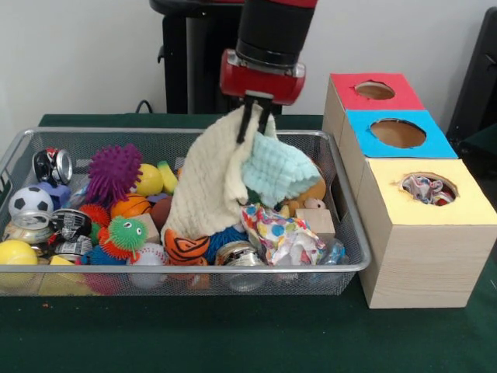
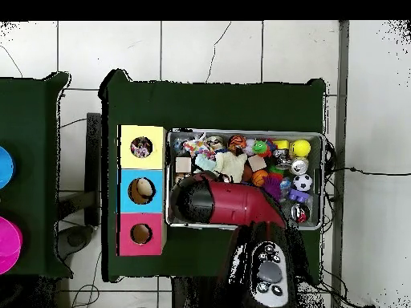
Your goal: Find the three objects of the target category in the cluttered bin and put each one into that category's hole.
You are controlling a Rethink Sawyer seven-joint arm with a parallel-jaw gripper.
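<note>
Tool (image 1: 255, 124) vertical, apparently clamping cream cloth (image 1: 206, 186) above bin (image 1: 342, 225).

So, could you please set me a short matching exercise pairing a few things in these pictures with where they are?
Things:
1. cream cloth
2. purple spiky ball
3. patterned cloth
4. soccer ball

Places:
A. in the yellow box's hole
B. hanging from the gripper
C. at the bin's left end
D. in the bin, left of the hanging cloth

Pairs: 1-B, 2-D, 3-A, 4-C
</note>
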